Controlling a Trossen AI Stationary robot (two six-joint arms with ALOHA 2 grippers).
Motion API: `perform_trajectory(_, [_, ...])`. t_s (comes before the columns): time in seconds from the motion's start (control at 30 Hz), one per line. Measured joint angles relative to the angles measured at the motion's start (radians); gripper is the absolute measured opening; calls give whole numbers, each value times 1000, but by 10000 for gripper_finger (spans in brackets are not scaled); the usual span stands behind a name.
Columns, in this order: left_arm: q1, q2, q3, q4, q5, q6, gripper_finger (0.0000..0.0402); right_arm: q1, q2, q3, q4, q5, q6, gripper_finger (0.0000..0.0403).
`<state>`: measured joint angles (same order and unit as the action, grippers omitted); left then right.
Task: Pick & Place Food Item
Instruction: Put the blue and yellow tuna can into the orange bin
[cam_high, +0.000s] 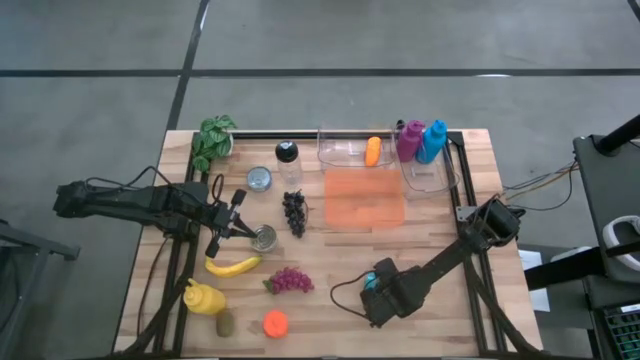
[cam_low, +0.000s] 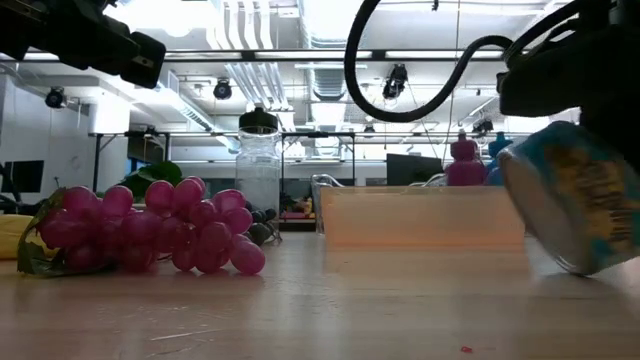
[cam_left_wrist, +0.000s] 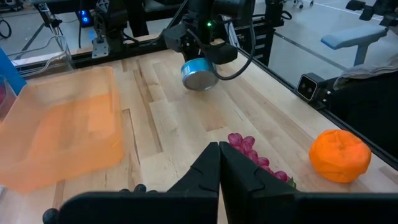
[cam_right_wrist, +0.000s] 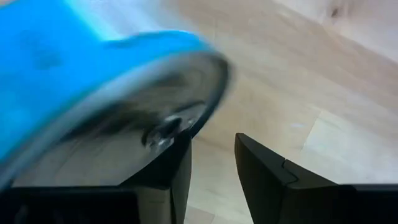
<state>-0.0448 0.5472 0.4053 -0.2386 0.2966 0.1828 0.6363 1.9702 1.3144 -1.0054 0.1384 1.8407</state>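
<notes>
A blue can with a metal end (cam_left_wrist: 199, 73) sits tilted under my right gripper (cam_high: 376, 292), near the table's front edge, right of centre. In the low view the blue can (cam_low: 575, 200) leans with its lower edge down at the tabletop. In the right wrist view the blue can (cam_right_wrist: 106, 87) is blurred and lies beside one finger, not between the two; the right gripper (cam_right_wrist: 214, 162) is open with a bare gap. My left gripper (cam_left_wrist: 219, 165) is shut and hangs above the table's left half, next to a silver can (cam_high: 265, 237). My right gripper points down over the blue can. The can's metal end (cam_right_wrist: 168, 124) overlaps the outer side of one finger (cam_right_wrist: 177, 168) in the right wrist view. I cannot tell whether they touch. Nothing lies between the fingers.
Purple grapes (cam_high: 290, 281), an orange (cam_high: 275, 322), a banana (cam_high: 232, 266) and a yellow bottle (cam_high: 203, 298) lie at the front left. An orange tray (cam_high: 365, 197) sits mid-table, with clear bins (cam_high: 350, 148) behind it. Dark grapes (cam_high: 294, 212) and a jar (cam_high: 288, 160) stand left of the tray.
</notes>
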Motion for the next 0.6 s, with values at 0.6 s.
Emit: perform_trajectory(0.6, [0,0,0,-2,0,0,6,12,3,-34,-11,-32,37,120])
